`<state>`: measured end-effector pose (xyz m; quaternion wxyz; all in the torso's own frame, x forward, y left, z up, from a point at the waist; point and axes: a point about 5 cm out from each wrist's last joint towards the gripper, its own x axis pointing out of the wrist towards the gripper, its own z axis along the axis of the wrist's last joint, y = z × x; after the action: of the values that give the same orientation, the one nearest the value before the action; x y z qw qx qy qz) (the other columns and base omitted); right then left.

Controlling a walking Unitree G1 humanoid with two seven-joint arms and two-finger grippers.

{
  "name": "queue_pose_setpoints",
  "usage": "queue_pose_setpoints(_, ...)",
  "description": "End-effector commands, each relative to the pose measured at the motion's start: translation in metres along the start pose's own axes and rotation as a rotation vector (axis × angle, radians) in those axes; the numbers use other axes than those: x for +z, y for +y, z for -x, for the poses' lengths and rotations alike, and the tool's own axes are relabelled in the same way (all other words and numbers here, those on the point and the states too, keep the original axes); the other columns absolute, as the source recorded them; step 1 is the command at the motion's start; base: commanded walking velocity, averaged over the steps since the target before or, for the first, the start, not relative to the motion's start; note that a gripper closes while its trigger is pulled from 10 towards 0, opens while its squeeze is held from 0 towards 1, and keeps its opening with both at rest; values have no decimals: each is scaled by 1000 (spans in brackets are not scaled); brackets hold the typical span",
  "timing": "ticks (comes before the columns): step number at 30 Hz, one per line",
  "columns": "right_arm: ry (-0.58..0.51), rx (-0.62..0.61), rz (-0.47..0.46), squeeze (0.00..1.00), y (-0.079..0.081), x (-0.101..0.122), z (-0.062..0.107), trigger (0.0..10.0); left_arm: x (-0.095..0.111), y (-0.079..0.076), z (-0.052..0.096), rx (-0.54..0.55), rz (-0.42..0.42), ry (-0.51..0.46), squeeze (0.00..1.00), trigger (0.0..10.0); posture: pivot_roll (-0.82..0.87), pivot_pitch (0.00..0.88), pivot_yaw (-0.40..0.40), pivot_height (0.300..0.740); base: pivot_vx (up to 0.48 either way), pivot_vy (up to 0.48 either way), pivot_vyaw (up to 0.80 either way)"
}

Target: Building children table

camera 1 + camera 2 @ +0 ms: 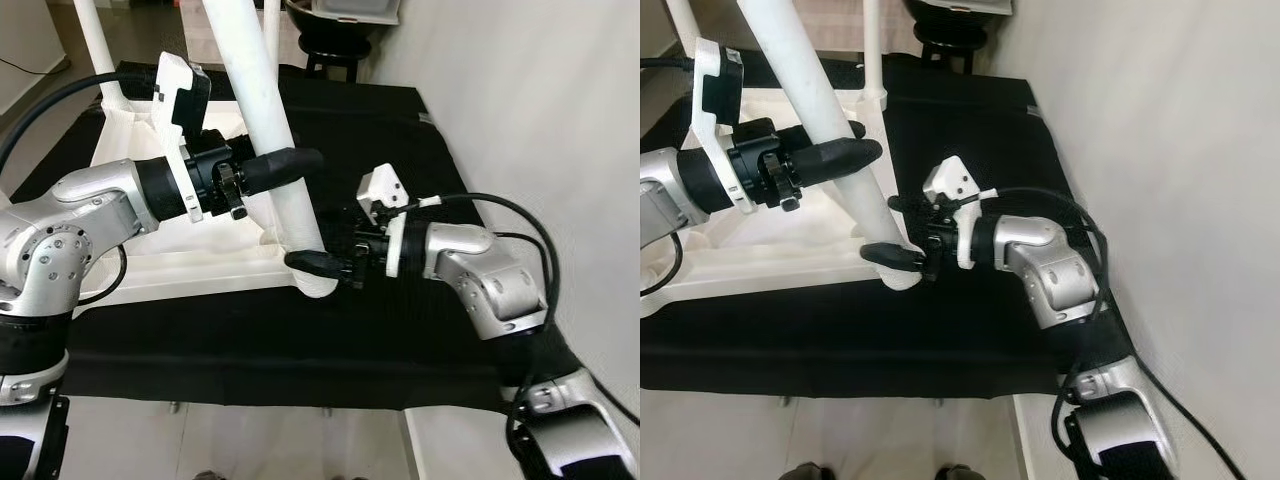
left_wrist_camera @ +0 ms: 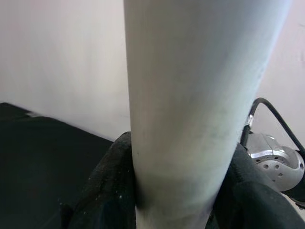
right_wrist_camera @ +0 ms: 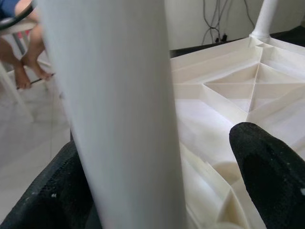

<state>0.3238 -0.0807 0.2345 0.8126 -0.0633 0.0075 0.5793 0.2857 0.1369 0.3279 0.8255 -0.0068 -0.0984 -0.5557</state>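
the left gripper (image 1: 285, 168) has its two black fingers (image 2: 107, 191) closed around the white table leg (image 1: 262, 110) partway up its length, one on each side with the tube pressed between them; the right gripper (image 1: 320, 265) clamps the same leg low down, right at its foot, where the leg meets the near corner of the upturned white tabletop (image 1: 180, 265); in the right wrist view one fingertip (image 3: 269, 171) shows on the tabletop side of the tube and the other on the far side, so both grippers look shut on the leg; the tabletop lies underside up on a black mat (image 1: 300, 340) on a work table, its moulded ribs forming triangles across the surface, and other white legs already stand in their sockets at the far corners; the leg in hand is tilted, leaning away from the robot and toward its left rather than standing square to the top; that tilt is the main risk as i read it: if the foot is pushed or twisted home while the tube is off axis, it may jam or cross the socket instead of seating; the smooth, glossy round tube also offers little grip, so the fingers could slip around it; pressing at one corner could also rock or slide the light top on the mat; the leg itself is a plain, thick white plastic cylinder, clean and unmarked.
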Motion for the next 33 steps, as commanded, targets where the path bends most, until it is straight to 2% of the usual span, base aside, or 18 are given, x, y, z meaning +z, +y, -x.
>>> queue_pose_setpoints(1, 8, 27, -3, 631, 7, 4, -7, 10000, 6, -2, -4, -31, -38, 0, 0, 0, -100, 94, -96, 740, 0, 0, 0)
queue_pose_setpoints(2, 8, 27, -3, 631, 7, 4, -7, 10000, 6, -2, -4, -31, -38, 0, 0, 0, -100, 94, -96, 740, 0, 0, 0)
queue_pose_setpoints(3, 23, 54, -22, 0, 15, 0, -15, 10000, 7, -1, -6, -32, -51, -1, 0, 0, -100, 94, -96, 740, 0, 0, 0)
queue_pose_setpoints(4, 23, 54, -22, 0, 15, 0, -15, 10000, 7, -1, -6, -32, -51, -1, 0, 0, -100, 94, -96, 740, 0, 0, 0)
queue_pose_setpoints(6, 41, 51, -78, 0, 27, -9, -35, 10000, 13, -2, -13, -50, -63, -18, 0, 0, -88, 94, -98, 740, 0, 0, 0)
queue_pose_setpoints(7, 49, 36, -94, 0, 31, -12, -44, 4078, 16, -3, -17, -68, -68, -22, 0, 0, -85, 96, -99, 740, 0, 0, 0)
queue_pose_setpoints(8, 49, 36, -94, 0, 31, -12, -44, 4078, 16, -3, -17, -68, -68, -22, 0, 0, -85, 96, -99, 740, 0, 0, 0)
queue_pose_setpoints(9, 53, 24, -101, 0, 32, -14, -49, 0, 17, -4, -19, -80, -70, -23, 0, 0, -85, 96, -99, 740, 0, 0, 0)
queue_pose_setpoints(17, 41, -47, -121, 0, 31, -14, -59, 0, 20, -6, -30, -126, -72, -36, 0, 0, -84, 102, -95, 740, 0, 0, 0)
queue_pose_setpoints(28, 67, -60, -149, 0, 34, -19, -63, 0, 19, -10, -36, -158, -69, -40, 0, 0, -86, 101, -95, 740, 0, 0, 0)
queue_pose_setpoints(29, 48, -73, -163, 0, 34, -18, -64, 7255, 19, -10, -37, -158, -69, -41, 0, 0, -86, 101, -96, 740, 0, 0, 0)
queue_pose_setpoints(30, -4, -66, -182, 1000, 34, -12, -66, 10000, 19, -10, -37, -158, -68, -43, 0, 0, -84, 98, -95, 740, 0, 0, 0)
queue_pose_setpoints(33, -90, -58, -193, 1000, 36, -1, -69, 10000, 19, -10, -38, -156, -66, -46, 0, 0, -84, 95, -94, 740, 0, 0, 0)
